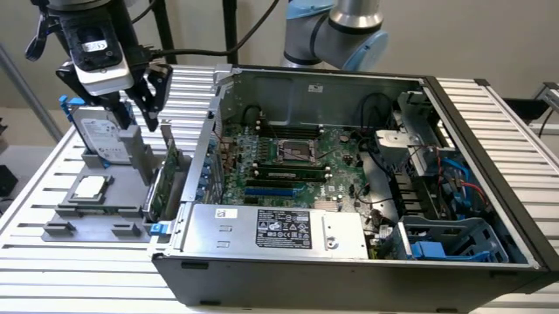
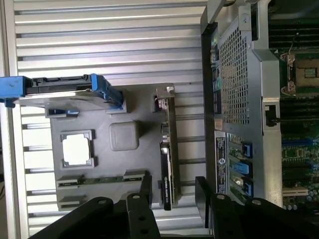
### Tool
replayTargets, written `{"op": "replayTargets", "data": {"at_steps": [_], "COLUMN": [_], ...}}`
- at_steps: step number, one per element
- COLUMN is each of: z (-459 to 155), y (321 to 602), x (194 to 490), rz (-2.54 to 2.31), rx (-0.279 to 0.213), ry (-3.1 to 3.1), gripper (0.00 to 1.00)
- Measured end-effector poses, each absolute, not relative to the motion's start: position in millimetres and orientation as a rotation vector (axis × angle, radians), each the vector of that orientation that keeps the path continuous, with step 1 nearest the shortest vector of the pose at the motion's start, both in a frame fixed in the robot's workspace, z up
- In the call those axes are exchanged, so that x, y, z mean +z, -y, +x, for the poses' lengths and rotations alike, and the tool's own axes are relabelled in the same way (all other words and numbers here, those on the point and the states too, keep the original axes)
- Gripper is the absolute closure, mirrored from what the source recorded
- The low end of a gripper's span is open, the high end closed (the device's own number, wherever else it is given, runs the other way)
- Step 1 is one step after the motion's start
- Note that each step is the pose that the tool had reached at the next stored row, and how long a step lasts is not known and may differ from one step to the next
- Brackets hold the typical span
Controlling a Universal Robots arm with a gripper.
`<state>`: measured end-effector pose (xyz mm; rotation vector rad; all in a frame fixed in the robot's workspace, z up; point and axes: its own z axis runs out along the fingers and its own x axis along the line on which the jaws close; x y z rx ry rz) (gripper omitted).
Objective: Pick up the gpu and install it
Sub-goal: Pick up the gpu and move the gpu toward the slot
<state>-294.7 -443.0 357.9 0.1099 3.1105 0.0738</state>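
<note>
The jaws stand wide apart and hold nothing; the two black fingers [image 2: 146,191] have a clear gap between them. In the exterior view the jaws hang over the gray holder [image 1: 88,219], which lies on the slatted metal bench [image 1: 78,278] at the exterior view's left, just beside the open computer case [image 1: 349,278]. The gpu [image 1: 171,175] stands on its long edge in a slot of this holder, on the side nearest to the case and very near to the case's perforated wall. Its green board shows in the exterior view. In the wrist view the gpu [image 2: 169,149] is seen from its edge as a thin dark strip with the silver bracket at one end, and its other end lies in line with the gap between the fingers. From the exterior view the jaws seem slightly above the card, apart from it. In the same holder a hard drive with blue frame [image 1: 99,134] stands upright, and a square silver CPU [image 1: 90,188] lies flat near it. Inside the case a green motherboard [image 1: 336,154] and a silver power supply [image 1: 271,229] are visible.
</note>
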Motion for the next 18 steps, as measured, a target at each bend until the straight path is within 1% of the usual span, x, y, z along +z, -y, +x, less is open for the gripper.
{"op": "replayTargets", "data": {"at_steps": [18], "z": [-300.3], "y": [443.0], "x": [325.2], "rz": [0.11], "rx": [0.074], "ry": [-3.11], "gripper": [0.52]}}
